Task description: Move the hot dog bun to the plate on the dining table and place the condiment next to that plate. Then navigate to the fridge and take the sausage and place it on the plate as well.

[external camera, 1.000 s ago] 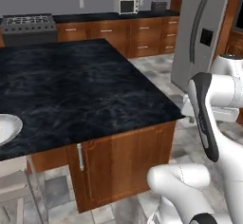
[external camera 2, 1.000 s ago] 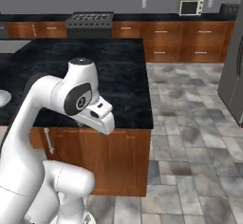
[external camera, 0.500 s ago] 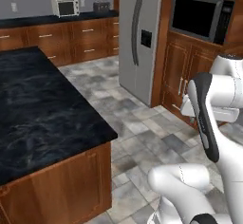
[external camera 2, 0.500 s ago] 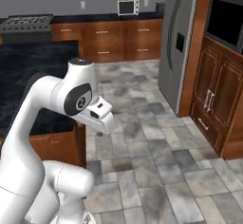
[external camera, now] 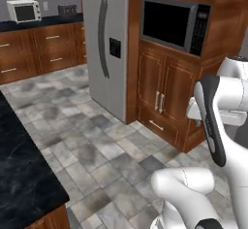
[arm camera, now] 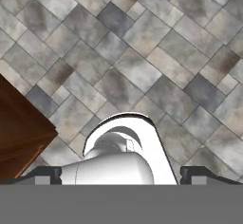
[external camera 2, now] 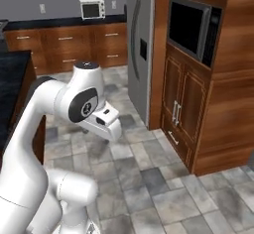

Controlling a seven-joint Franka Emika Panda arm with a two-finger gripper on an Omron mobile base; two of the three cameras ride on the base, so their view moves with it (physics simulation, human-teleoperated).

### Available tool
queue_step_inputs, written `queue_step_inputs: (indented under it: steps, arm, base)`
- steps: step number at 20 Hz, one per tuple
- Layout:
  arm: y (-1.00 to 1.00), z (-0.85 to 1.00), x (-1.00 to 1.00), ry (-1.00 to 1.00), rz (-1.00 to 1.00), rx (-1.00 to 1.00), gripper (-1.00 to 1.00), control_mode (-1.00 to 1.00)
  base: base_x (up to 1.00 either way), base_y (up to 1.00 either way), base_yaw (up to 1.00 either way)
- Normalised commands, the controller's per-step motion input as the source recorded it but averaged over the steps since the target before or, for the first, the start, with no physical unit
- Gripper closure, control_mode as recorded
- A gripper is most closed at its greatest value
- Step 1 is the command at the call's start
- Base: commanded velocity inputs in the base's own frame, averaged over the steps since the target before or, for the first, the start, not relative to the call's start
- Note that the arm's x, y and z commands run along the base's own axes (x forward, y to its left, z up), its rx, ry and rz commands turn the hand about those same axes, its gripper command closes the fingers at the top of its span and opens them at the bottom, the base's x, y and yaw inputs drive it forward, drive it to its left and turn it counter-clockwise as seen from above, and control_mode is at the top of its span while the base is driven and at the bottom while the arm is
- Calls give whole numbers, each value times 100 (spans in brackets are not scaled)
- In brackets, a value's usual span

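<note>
Kitchen floor is passing under the wide-open, empty gripper while heading to the fridge, its closed door needing opening next for the sausage.

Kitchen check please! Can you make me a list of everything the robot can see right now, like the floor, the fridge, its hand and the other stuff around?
Surface: grey stone tile floor; a corner of the black dining table at the left.
Job's things: the fridge stands ahead, door shut. Bun, plate, condiment, sausage: nothing seen.
Clutter: nothing seen on the floor.
Gripper: the gripper points down at the floor, fingers wide apart, nothing between them.
Cables: nothing seen.
Surroundings: built-in black oven in wood cabinets right of the fridge; white microwave on the far counter; wood drawers below it.
</note>
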Motion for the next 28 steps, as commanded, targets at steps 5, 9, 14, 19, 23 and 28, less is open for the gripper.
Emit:
queue_step_inputs:
  steps: [5, 9, 14, 19, 23, 28]
  arm:
    - [0, 0, 0, 0, 0, 0, -100, 100]
    - [0, 0, 0, 0, 0, 0, -100, 100]
    - [0, 0, 0, 0, 0, 0, -100, 100]
    - [0, 0, 0, 0, 0, 0, -100, 100]
    - [0, 0, 0, 0, 0, 0, -100, 100]
    - [0, 0, 0, 0, 0, 0, -100, 100]
  base:
    - [100, -3, -1]
    - [100, 0, 5]
    - [100, -4, 21]
    - [100, -21, 29]
    - [100, -23, 28]
    - [100, -18, 23]
